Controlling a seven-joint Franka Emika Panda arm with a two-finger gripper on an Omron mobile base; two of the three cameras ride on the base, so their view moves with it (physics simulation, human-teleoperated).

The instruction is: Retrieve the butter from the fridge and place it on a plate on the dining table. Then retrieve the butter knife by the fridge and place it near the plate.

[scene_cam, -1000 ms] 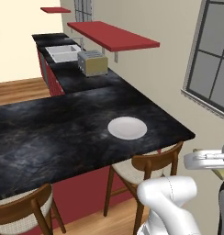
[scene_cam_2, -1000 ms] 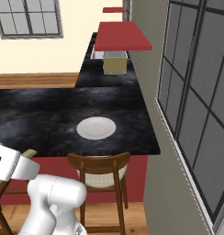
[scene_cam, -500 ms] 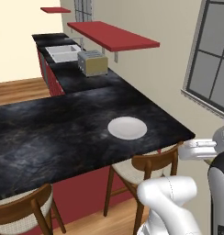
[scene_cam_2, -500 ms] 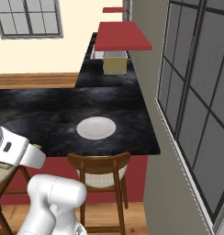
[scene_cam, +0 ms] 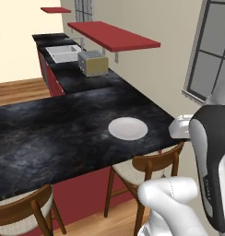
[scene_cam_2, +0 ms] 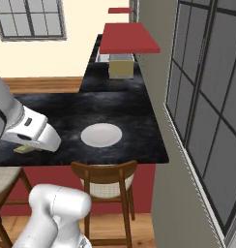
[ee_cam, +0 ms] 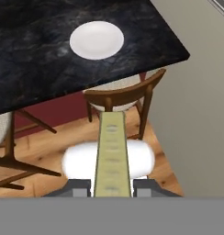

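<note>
Pale yellow-olive, the butter (ee_cam: pixel 112 153) sits clamped between the two dark fingertips of the gripper (ee_cam: pixel 112 186), the stick running straight out along the hand's axis with the jaws narrowed on its near end; in the right base view you can see one end of it poking out beneath the white hand, just off the near edge of the dining table (scene_cam_2: pixel 139 121). Judgement on handling: you are holding something light and small, but soft and greasy, so a hard squeeze could dent it and a loose one could let it slide. Gripped at one end as it is, the long free length may droop or pivot if you swing fast; the flat long sides look like the sensible faces to press on, and a hold nearer the middle would be steadier. Below the butter in the hand view are a wooden chair (ee_cam: pixel 120 98) tucked against the table and the plank floor. Beyond the chair, the white plate (ee_cam: pixel 96 39) lies flat on the black marble-look slab near its corner, and you will find nothing on it. Farther along the counter stands a toaster (scene_cam: pixel 92 63), then a sink basin (scene_cam: pixel 62 53), whose contents cannot be made out.
</note>
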